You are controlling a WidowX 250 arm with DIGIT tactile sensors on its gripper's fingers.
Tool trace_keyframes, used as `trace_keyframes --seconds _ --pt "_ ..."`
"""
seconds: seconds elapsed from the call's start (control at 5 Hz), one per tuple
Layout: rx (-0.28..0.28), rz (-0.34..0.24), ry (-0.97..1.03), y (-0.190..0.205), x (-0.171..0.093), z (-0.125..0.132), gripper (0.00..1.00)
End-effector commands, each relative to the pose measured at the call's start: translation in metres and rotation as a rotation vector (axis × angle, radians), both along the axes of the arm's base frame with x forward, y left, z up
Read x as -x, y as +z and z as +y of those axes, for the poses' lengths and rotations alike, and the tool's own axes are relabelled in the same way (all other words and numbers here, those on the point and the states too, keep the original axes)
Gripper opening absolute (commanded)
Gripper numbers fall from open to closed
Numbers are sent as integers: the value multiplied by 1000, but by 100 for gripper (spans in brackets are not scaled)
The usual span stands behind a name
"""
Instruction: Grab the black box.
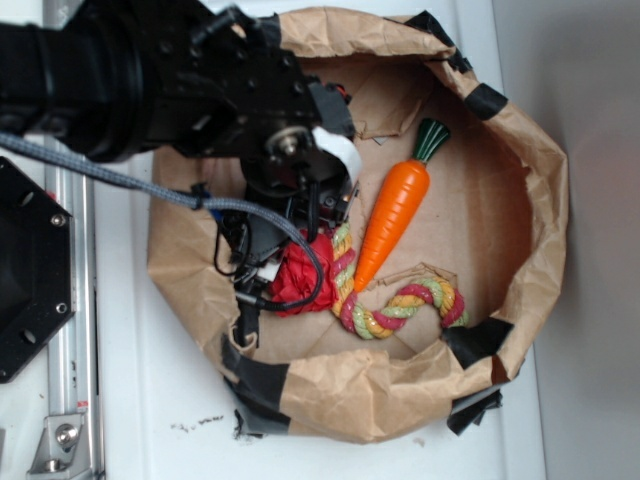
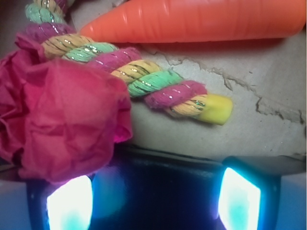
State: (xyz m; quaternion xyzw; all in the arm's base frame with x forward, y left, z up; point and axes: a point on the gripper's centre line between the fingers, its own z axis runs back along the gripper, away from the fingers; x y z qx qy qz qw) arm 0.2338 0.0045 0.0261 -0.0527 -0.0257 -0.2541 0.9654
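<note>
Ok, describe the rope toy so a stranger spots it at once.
Look in the taped brown paper bag. On its floor, the rope toy curves between the red paper ball and the orange toy carrot. Only it is twisted pink, yellow and green strands.

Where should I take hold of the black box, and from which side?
Grip the black box across two opposite edges, coming straight down from above: it seems to lie flat and low on the brown paper. The red paper ball crowds one corner, so go in carefully there.
</note>
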Motion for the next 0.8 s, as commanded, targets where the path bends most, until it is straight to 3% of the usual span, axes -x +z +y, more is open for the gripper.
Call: trace_keyframes --seconds 0.0,0.2,0.4,0.6 --pt "-4 0 68 -6 -10 -9 0" --pt "-57 5 124 3 -8 5 0" --pt "-82 -38 209 28 -10 22 0" --pt "-96 -25 273 74 -19 26 0"
